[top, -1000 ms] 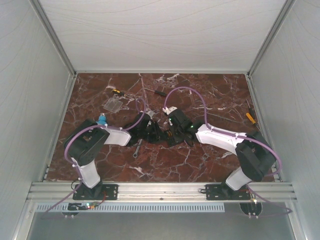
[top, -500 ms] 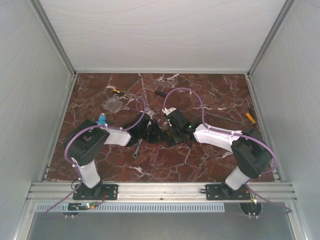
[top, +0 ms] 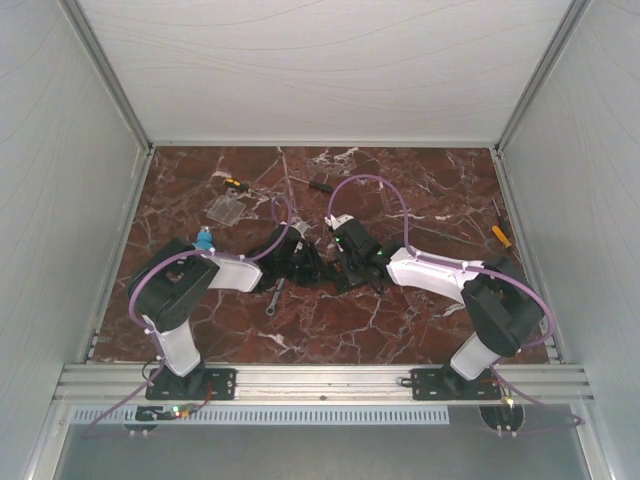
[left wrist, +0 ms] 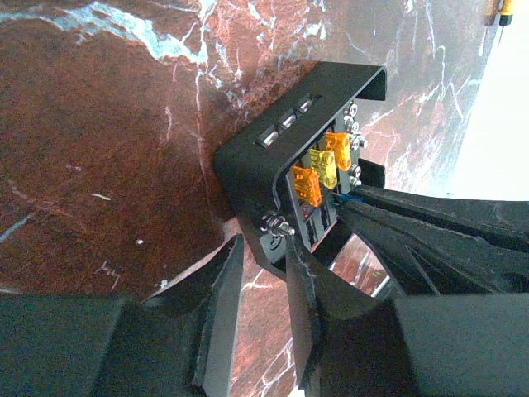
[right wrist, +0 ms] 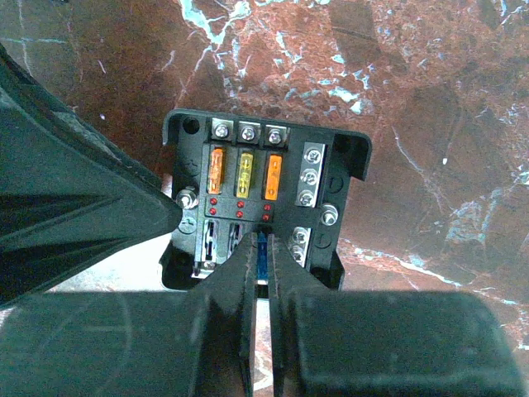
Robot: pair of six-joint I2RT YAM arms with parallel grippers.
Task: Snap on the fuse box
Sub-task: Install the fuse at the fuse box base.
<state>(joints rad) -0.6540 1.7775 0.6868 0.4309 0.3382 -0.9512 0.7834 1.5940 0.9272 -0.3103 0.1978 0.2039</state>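
Observation:
The black fuse box [right wrist: 248, 207] lies on the marble with orange and yellow fuses in its upper row. My right gripper [right wrist: 263, 255] is shut on a small blue fuse [right wrist: 263, 242], which stands at a slot in the box's lower row. My left gripper [left wrist: 263, 248] reaches in from the side and has its fingertips closed on the flange of the fuse box [left wrist: 273, 157], by a corner screw. In the top view both grippers, left [top: 316, 267] and right [top: 346, 270], meet at the table's middle and hide the box.
A flat clear cover [top: 228, 208] lies at the back left. Screwdrivers lie at the back left [top: 232, 183], the back middle [top: 318, 184] and the right edge [top: 500, 233]. A small wrench [top: 275, 298] lies in front of the left gripper. White walls enclose the table.
The right arm's elbow has shifted slightly to the left. Both grippers stay where they were at the box.

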